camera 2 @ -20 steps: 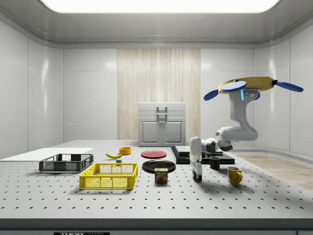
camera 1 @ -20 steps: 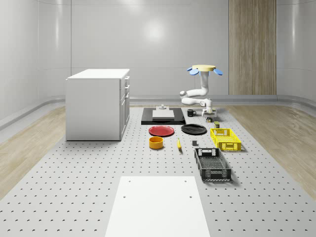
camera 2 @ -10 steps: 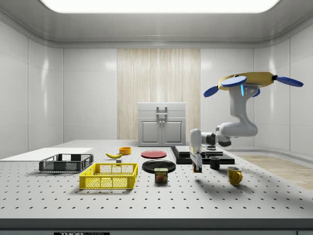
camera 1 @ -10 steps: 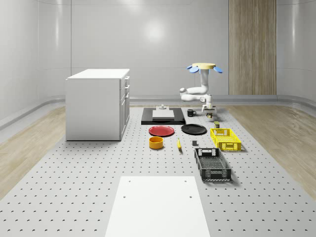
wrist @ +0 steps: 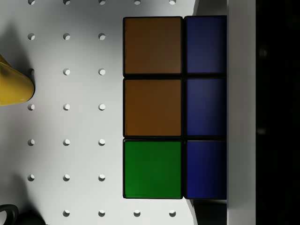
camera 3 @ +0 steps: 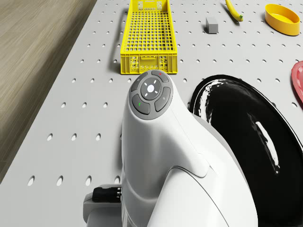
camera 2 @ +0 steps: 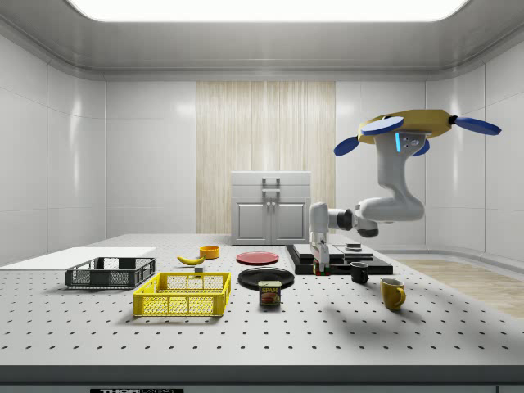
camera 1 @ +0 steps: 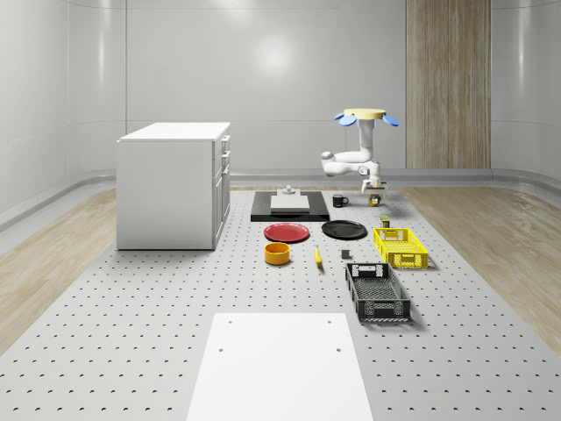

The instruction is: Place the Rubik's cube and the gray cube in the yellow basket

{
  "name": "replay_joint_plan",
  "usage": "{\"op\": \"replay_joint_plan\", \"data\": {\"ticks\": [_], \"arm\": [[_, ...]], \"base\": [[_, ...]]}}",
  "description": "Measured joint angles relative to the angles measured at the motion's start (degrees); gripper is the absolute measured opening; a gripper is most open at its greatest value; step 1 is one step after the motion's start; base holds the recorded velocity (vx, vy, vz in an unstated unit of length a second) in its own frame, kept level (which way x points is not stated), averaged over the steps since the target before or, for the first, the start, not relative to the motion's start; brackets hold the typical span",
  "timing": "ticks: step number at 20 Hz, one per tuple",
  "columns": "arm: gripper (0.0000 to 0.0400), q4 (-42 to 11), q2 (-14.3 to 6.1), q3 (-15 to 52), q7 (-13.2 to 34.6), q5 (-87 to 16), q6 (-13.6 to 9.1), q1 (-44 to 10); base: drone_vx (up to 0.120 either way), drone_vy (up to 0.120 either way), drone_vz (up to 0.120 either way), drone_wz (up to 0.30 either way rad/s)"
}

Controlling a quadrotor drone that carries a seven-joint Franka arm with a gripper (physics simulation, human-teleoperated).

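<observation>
My drone (camera 1: 361,115) hovers over the far right of the table, arm bent downward. The gripper (camera 2: 321,260) is shut on the Rubik's cube (camera 2: 322,267), which hangs clear above the table beside the black plate (camera 2: 266,277). The wrist view shows the cube's (wrist: 154,108) orange, green and blue tiles pressed against a dark finger (wrist: 276,112). The yellow basket (camera 1: 401,246) lies nearer the front, also in the drone view (camera 3: 147,38). The small gray cube (camera 3: 211,25) sits on the table beside the basket, near the banana (camera 3: 232,9).
A black crate (camera 1: 377,291) lies in front of the yellow basket. A yellow mug (camera 2: 392,293), a black mug (camera 2: 359,272) and a can (camera 2: 269,293) stand near the gripper. A red plate (camera 1: 287,232), an orange bowl (camera 1: 277,253) and a white cabinet (camera 1: 173,184) lie further left.
The gripper has risen off the table with the Rubik's cube and shifted toward the side view's left. The drone has climbed a little and moved with it.
</observation>
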Motion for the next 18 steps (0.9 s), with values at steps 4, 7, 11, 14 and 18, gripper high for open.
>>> {"op": "replay_joint_plan", "data": {"ticks": [4,7,11,14,18], "arm": [[0.0325,-0.01,-0.78,0.52,0.20,0.74,0.58,-0.20],[0.0325,0.01,-1.37,0.74,0.32,1.12,1.08,-0.33],[0.0325,0.03,-2.13,0.92,0.46,1.52,1.75,-0.48],[0.0325,0.05,-2.68,1.01,0.55,1.78,2.25,-0.58],[0.0325,0.08,-3.39,1.11,0.67,2.09,2.90,-0.71]], "base": [[0.120,0.060,0.000,0.000],[0.120,0.000,0.000,0.000],[0.120,0.070,0.000,0.000],[0.120,0.027,0.000,0.000],[0.120,0.020,0.000,0.000]]}}
